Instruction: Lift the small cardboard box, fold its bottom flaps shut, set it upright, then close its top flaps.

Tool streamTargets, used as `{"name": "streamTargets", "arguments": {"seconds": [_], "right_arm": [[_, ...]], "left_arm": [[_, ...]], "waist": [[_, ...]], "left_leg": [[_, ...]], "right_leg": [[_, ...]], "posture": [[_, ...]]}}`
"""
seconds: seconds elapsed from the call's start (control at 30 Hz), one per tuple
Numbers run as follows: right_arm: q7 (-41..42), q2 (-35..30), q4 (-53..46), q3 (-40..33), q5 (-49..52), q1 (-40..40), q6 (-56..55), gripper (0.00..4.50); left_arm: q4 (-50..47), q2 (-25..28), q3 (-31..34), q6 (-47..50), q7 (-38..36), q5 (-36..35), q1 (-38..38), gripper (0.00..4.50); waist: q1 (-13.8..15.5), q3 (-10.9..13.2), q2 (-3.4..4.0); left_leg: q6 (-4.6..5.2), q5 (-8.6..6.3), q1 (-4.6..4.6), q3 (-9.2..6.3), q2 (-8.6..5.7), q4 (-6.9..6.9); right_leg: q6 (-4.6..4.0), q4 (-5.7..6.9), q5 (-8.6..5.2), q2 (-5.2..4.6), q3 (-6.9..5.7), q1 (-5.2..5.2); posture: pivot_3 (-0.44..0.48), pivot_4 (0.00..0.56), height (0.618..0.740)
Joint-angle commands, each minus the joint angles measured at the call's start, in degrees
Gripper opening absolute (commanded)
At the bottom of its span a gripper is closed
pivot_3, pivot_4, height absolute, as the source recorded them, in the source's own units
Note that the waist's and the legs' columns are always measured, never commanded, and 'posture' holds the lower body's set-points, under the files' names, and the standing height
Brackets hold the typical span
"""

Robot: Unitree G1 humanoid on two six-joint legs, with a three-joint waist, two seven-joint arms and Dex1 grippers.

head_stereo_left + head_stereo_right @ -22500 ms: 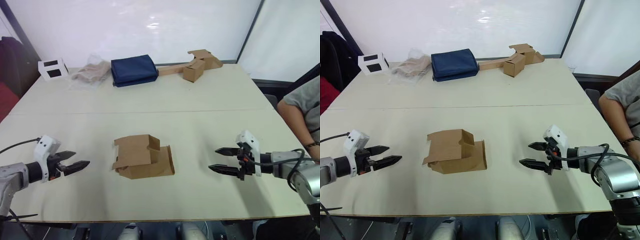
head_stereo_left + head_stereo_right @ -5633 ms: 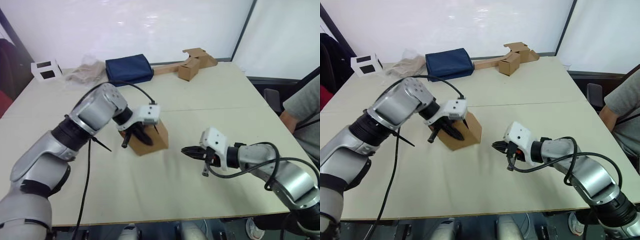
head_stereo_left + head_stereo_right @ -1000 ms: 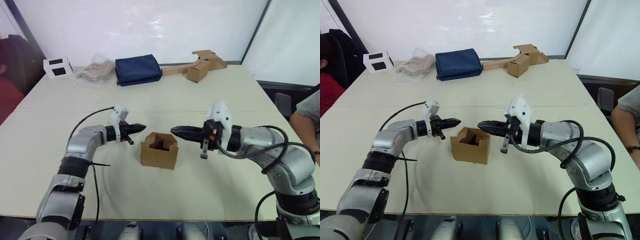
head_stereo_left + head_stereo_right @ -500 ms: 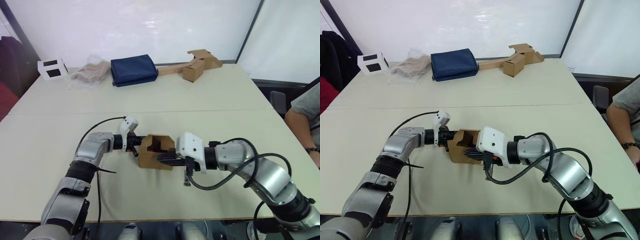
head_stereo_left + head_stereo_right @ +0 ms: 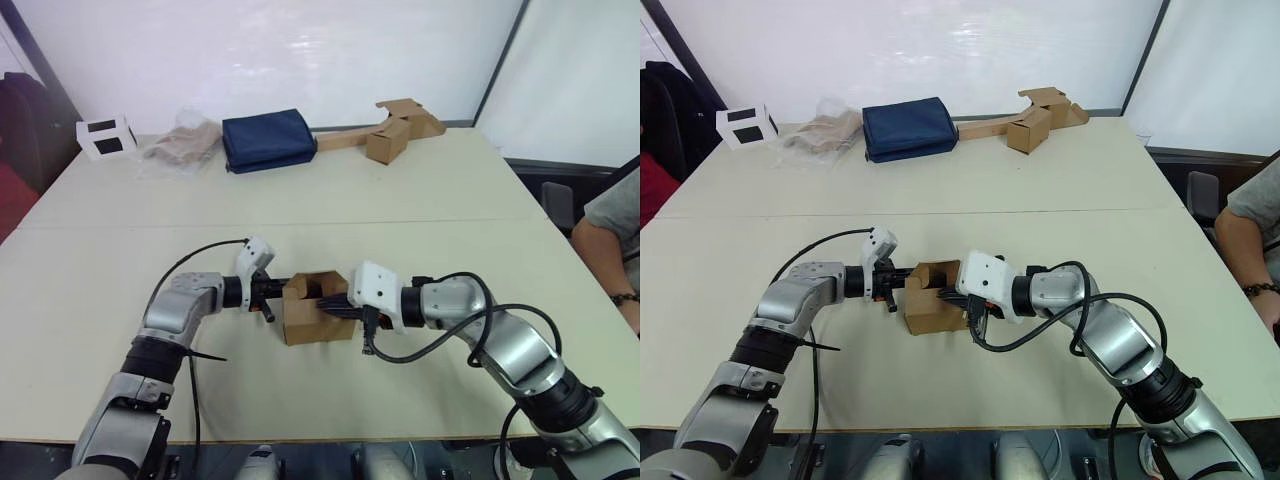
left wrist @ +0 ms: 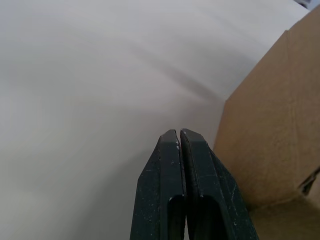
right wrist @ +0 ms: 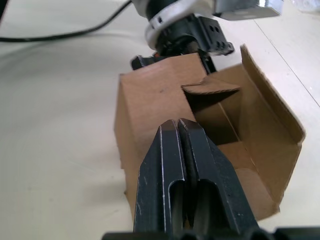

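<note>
The small cardboard box (image 5: 312, 322) stands on the table (image 5: 420, 230) with its open side up. In the right wrist view one top flap (image 7: 211, 87) is bent inward over the opening and another (image 7: 272, 107) stands up. My left gripper (image 5: 278, 289) is shut, its tips against the box's left wall (image 6: 272, 135). My right gripper (image 5: 328, 305) is also shut and lies across the box's right front wall, tips near the rim (image 7: 177, 125). The bottom flaps are hidden under the box.
At the back of the table lie a navy blue bag (image 5: 267, 140), a crumpled plastic bag (image 5: 183, 148), a white box with black squares (image 5: 105, 137) and cardboard pieces on a long strip (image 5: 390, 128). A person's arm (image 5: 608, 235) shows at the right edge.
A second ago both shut grippers were already at the box on either side. They still touch it; the right gripper has since risen from the front wall toward the rim.
</note>
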Motion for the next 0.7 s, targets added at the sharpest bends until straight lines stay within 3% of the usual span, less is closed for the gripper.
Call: {"name": "streamTargets", "arguments": {"seconds": [0.03,0.2,0.3,0.47,0.57,0.7], "right_arm": [[0.51,0.86,-0.68,-0.64,-0.35,-0.16,-0.77,0.0],[0.79,1.3,-0.79,-0.84,-0.56,0.78,-0.75,0.0],[0.97,1.63,-0.06,-0.65,-1.04,1.08,-1.36,0.0],[1.44,2.47,0.98,-1.05,-0.92,1.09,-1.36,0.0],[1.61,3.27,1.37,-1.58,-0.24,1.08,-1.15,0.0],[1.81,3.95,1.94,-1.92,-0.27,0.82,-1.23,0.0]], "left_arm": [[-1.53,1.07,2.31,-1.07,0.91,-0.47,-0.45,0.07],[1.68,4.78,3.69,-3.88,2.61,2.05,-2.36,0.07],[-4.75,9.08,6.25,0.52,-1.3,-2.44,-2.42,0.07],[-23.68,18.48,6.05,10.49,-12.14,-12.62,3.7,0.07],[-29.36,21.52,5.22,12.57,-13.33,-14.5,5.52,0.07],[-31.88,21.8,4.45,14.03,-12.32,-15.56,6.03,0.07]], "waist": [[0.0,0.0,0.0],[-0.04,0.0,0.0],[-0.11,0.0,-0.01],[-0.12,0.0,0.01],[-0.01,0.0,0.03],[0.03,0.01,0.02]], "left_leg": [[0.0,0.0,0.0,0.0,0.0,0.0],[0.0,0.0,0.0,-0.01,0.0,0.0],[0.0,0.0,0.0,-0.01,0.0,-0.02],[-0.01,0.0,-0.01,0.0,0.01,-0.04],[0.0,0.0,0.03,0.01,0.02,-0.06],[0.0,0.0,0.04,-0.03,0.02,-0.04]], "right_leg": [[0.0,0.0,0.0,0.0,0.0,0.0],[0.0,0.0,0.0,0.0,-0.01,-0.01],[0.0,0.0,0.0,0.01,0.0,-0.03],[0.0,-0.02,0.0,-0.01,0.01,-0.02],[0.0,0.0,0.0,-0.01,0.01,0.01],[0.0,0.01,-0.01,0.01,-0.03,0.07]], "posture": [[0.0,0.15,0.74],[0.0,0.15,0.74],[0.0,0.15,0.74],[0.0,0.15,0.74],[0.0,0.15,0.74],[0.0,0.15,0.74]]}}
